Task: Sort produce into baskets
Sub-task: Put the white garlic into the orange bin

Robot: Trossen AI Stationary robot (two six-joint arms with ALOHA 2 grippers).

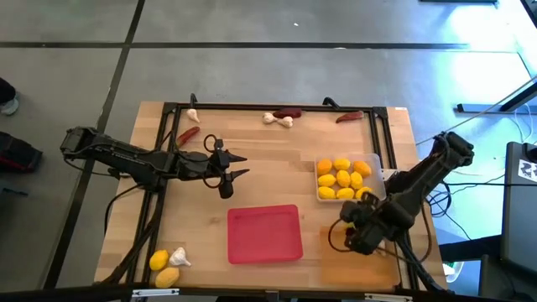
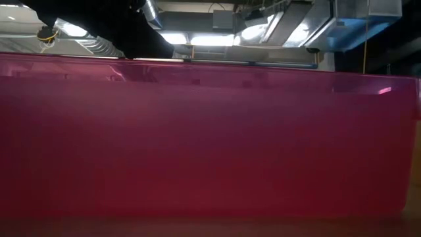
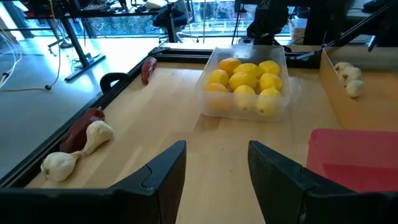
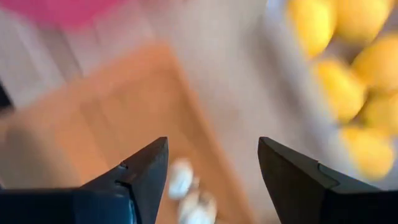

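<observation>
Red tray (image 1: 264, 234) hugs the front edge between both open pincers

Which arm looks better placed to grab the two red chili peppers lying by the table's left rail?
Probably left. The left gripper hangs open over mid-table, nearer the dark red chili peppers; the right gripper is open across the table by the clear tray of yellow lemons.
</observation>
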